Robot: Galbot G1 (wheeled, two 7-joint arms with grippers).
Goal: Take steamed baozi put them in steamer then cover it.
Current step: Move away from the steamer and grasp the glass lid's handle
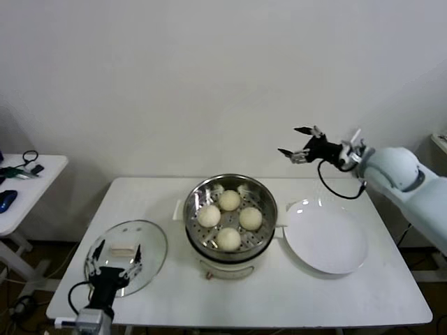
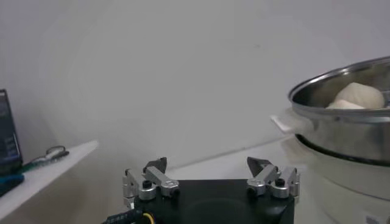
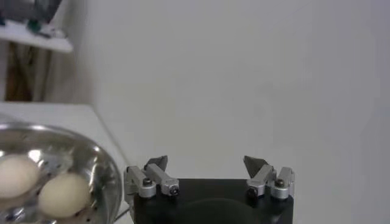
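Several cream-white baozi (image 1: pixel 230 218) lie on the perforated tray inside the shiny steel steamer (image 1: pixel 198 193) at the table's middle. The steamer also shows in the left wrist view (image 2: pixel 341 122) with baozi (image 2: pixel 359 96) in it, and in the right wrist view (image 3: pixel 100 164) with two baozi (image 3: pixel 64 195). The glass cover (image 1: pixel 150 241) with its cream handle (image 1: pixel 123 248) lies flat at the table's front left. My left gripper (image 1: pixel 116 262) is open and empty raised well above the table's front left. My right gripper (image 1: pixel 298 144) is open and empty, raised above the table's back right.
An empty white plate (image 1: pixel 325 236) lies right of the steamer. A side table (image 1: pixel 21 188) with cables and small items stands at the far left. A white wall is behind the table.
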